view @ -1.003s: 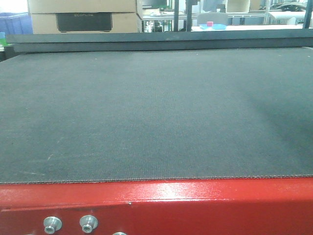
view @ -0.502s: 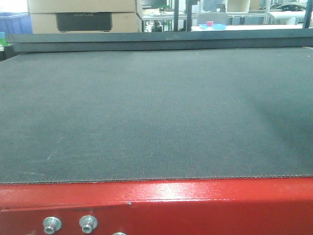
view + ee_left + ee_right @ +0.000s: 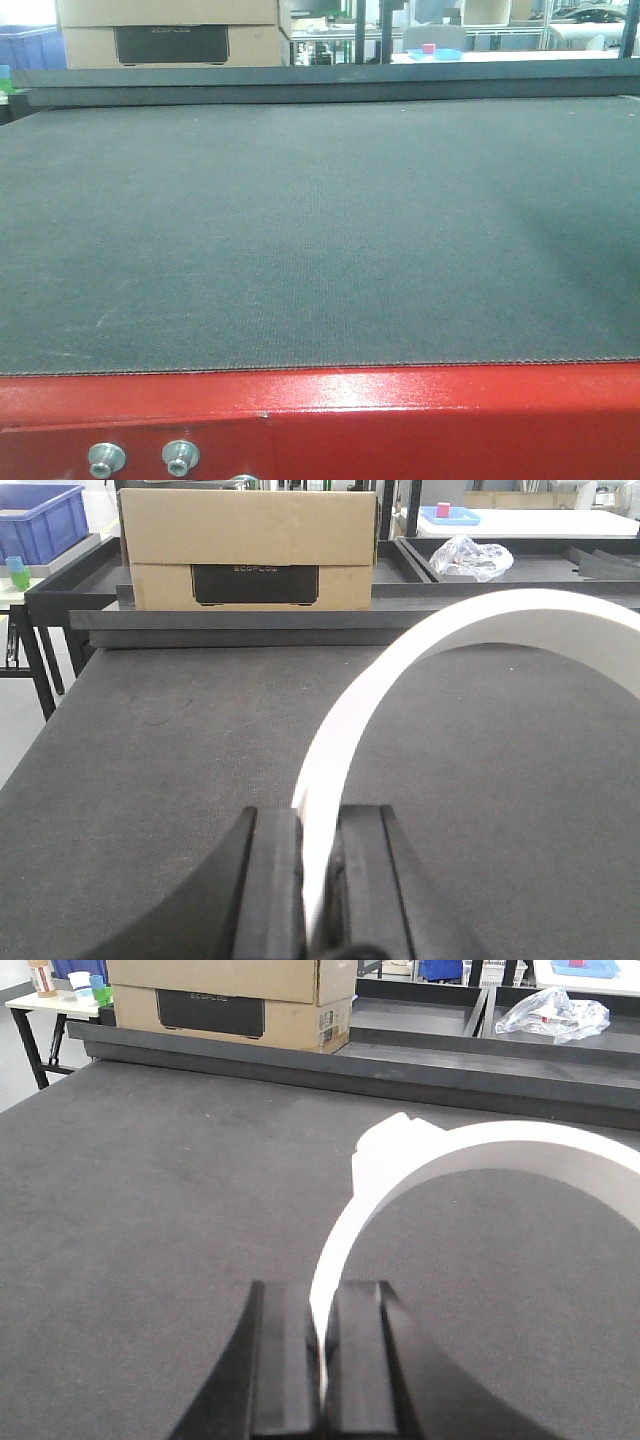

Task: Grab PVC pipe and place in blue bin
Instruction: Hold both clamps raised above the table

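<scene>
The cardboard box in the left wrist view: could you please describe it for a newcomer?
Look past the far edge of the dark table, where a cardboard box stands. Unlike the blue bin left of it and the plastic bag right, it is tan with a black panel.

"ECOFLOW" stands in pale letters on the black panel point(image 3: 254, 584) of the cardboard box point(image 3: 247, 525) beyond the desk's point(image 3: 200, 740) far edge. The box's side label point(image 3: 328, 1022) is too blurred to read.

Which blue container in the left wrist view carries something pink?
The shallow blue tray, upper right; the deeper blue bin, upper left, shows no pink.
</scene>
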`<action>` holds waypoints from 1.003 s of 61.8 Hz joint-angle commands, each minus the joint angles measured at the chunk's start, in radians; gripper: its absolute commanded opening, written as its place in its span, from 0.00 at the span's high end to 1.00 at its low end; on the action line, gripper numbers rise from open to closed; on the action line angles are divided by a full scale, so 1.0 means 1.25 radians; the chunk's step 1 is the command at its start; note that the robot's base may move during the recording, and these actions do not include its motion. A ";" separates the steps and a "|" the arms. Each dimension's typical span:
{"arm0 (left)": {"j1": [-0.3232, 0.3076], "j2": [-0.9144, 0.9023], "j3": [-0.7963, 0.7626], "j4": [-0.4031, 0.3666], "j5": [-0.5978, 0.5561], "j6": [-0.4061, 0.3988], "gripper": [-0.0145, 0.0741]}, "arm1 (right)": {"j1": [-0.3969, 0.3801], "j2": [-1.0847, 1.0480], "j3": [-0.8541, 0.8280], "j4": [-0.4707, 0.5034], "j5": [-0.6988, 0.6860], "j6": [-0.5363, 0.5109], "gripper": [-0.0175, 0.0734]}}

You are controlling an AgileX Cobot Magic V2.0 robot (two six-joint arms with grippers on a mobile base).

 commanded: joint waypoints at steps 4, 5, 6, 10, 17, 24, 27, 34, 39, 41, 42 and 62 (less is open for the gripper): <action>-0.003 -0.004 0.000 -0.001 -0.016 0.000 0.96 | 0.001 -0.006 0.001 0.003 -0.018 -0.004 0.99; -0.003 -0.004 0.000 -0.001 -0.016 0.000 0.96 | 0.001 -0.006 0.001 0.003 -0.018 -0.004 0.99; -0.003 -0.004 0.000 -0.001 -0.016 0.000 0.96 | 0.001 -0.006 0.001 0.003 -0.018 -0.004 0.99; -0.003 -0.004 0.000 -0.001 -0.016 0.000 0.96 | 0.001 -0.006 0.001 0.003 -0.018 -0.004 0.99; -0.003 -0.004 0.000 -0.001 -0.016 0.000 0.96 | 0.001 -0.006 0.001 0.003 -0.018 -0.004 0.99; -0.003 -0.004 0.000 -0.001 -0.016 0.000 0.96 | 0.001 -0.006 0.001 0.003 -0.018 -0.004 0.99; -0.003 -0.004 0.000 -0.001 -0.016 0.000 0.96 | 0.001 -0.006 0.001 0.003 -0.018 -0.004 0.99; -0.003 -0.004 0.000 -0.001 -0.016 0.000 0.96 | 0.001 -0.006 0.001 0.003 -0.018 -0.004 0.99; -0.003 -0.004 0.000 -0.001 -0.016 0.000 0.96 | 0.001 -0.006 0.001 0.003 -0.018 -0.004 0.99; -0.003 -0.004 0.000 -0.001 -0.016 0.000 0.96 | 0.001 -0.006 0.001 0.003 -0.018 -0.004 0.99; -0.003 -0.004 0.000 -0.001 -0.016 0.000 0.96 | 0.001 -0.006 0.001 0.003 -0.018 -0.004 0.99; -0.003 -0.004 0.000 -0.001 -0.016 0.000 0.96 | 0.001 -0.006 0.001 0.003 -0.018 -0.004 0.99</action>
